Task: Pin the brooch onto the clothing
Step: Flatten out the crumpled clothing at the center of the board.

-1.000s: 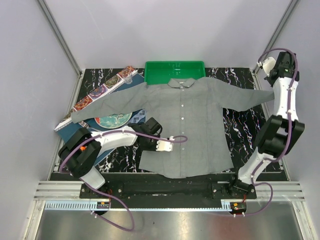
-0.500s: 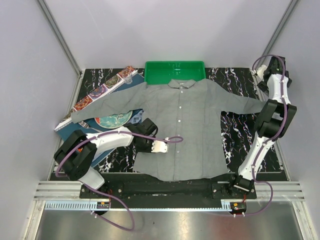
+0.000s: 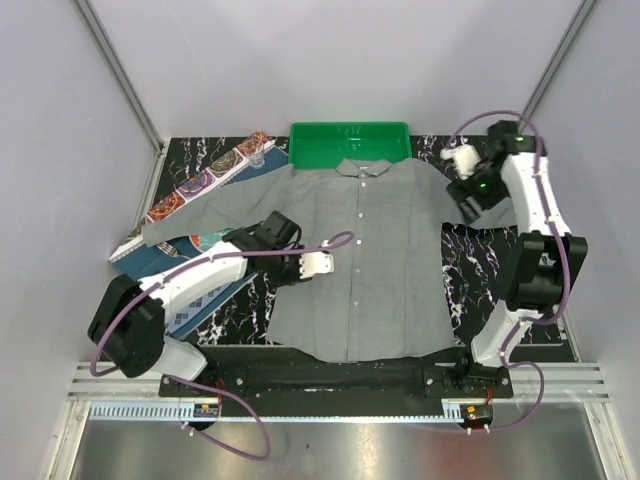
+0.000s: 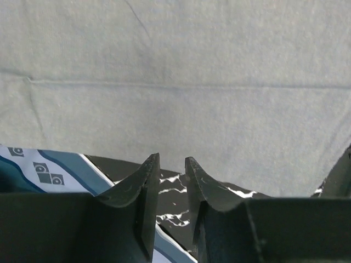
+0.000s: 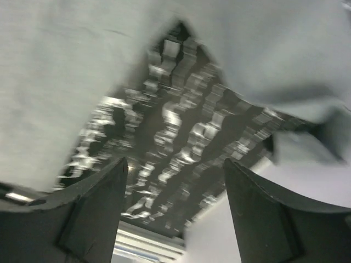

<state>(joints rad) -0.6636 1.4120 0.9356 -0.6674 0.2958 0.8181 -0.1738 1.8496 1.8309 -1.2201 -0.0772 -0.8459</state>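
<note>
**Brooch out of sight as both grippers stood empty over the shirt**

The left gripper [image 4: 171, 159] had its jaws only narrowly parted, and nothing sat in the slim gap. Just beyond the fingertips [image 4: 151, 164] the grey shirt [image 3: 375, 250] filled the wrist view, with a seam running across it. Its edge lay just ahead of the tips. Directly under the jaws showed the black marbled table [image 3: 470, 270], and off to their left a corner of a blue patterned placemat [image 4: 49, 164], cut off by the gripper body.

The right gripper [image 5: 175, 164] had its jaws spread wide, with nothing between them. Its wrist picture was smeared by blur: grey cloth lay beyond the jaws on both sides, with a dark wedge of marbled table between the sleeve and the body of the shirt. Finer detail could not be read.

From above, the shirt lay flat and front-up with its sleeves spread out, its collar up against a green tray [image 3: 349, 141]. A round patterned plate [image 3: 203, 243] showed only as a sliver, the rest hidden under the sleeve and the left arm.

The brooch could not be made out in any view, so its place relative to either pair of jaws could not be told.
</note>
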